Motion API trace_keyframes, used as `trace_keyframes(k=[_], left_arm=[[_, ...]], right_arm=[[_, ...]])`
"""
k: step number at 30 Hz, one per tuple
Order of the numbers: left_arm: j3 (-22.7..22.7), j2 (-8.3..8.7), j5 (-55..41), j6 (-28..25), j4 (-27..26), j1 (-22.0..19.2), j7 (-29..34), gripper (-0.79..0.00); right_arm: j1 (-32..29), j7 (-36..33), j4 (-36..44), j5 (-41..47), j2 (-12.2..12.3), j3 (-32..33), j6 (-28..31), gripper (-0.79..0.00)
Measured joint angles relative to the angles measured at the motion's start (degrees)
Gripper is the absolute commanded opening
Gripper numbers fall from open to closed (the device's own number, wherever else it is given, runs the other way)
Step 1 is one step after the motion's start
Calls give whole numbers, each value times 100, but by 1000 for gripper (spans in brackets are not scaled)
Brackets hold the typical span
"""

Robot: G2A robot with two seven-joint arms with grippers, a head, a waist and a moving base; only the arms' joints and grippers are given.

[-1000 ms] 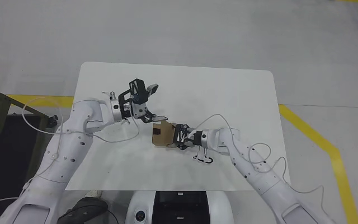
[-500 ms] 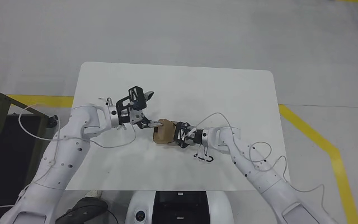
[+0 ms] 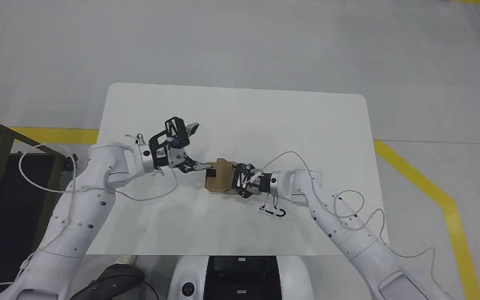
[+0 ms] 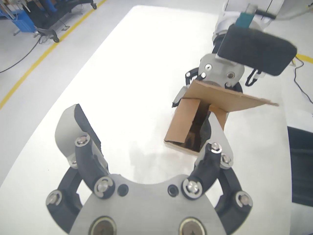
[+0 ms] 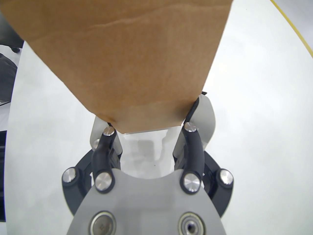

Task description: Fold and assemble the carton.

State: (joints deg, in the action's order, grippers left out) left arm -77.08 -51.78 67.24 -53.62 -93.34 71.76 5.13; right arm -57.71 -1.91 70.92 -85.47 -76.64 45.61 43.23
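A small brown carton (image 3: 220, 176) lies on its side near the middle of the white table (image 3: 300, 120). My right gripper (image 3: 238, 181) is shut on its end, the cardboard (image 5: 127, 50) squeezed between the two fingers (image 5: 193, 116). In the left wrist view the carton (image 4: 182, 123) has its open end facing my left gripper (image 4: 143, 113), with one flap (image 4: 227, 96) sticking out flat above it. The left gripper (image 3: 196, 165) is open, and one fingertip (image 4: 216, 125) is close to the open end. The carton's inside is dark.
Bare tabletop lies above and below the carton in the top view. A black cable loop (image 3: 271, 211) hangs from the right arm just above the table. A dark cart (image 3: 16, 184) stands off the table's left edge, beside a yellow floor line (image 3: 420, 176).
My left gripper has come down from behind the carton to its open end, one finger now close to it. The carton, held by the right gripper, has tilted and shifted slightly.
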Motion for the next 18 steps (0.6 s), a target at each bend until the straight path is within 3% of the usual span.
trace_keyframes(k=[5,18], left_arm=[[-145,14,-282,-203,-55,30,-361,0],[422,-44,17,-410,-270,-405,184,0]], right_arm=[[7,-65,6,9,-8,-32,-37,-785],[12,-70,-46,43,-16,-60,-114,-785]])
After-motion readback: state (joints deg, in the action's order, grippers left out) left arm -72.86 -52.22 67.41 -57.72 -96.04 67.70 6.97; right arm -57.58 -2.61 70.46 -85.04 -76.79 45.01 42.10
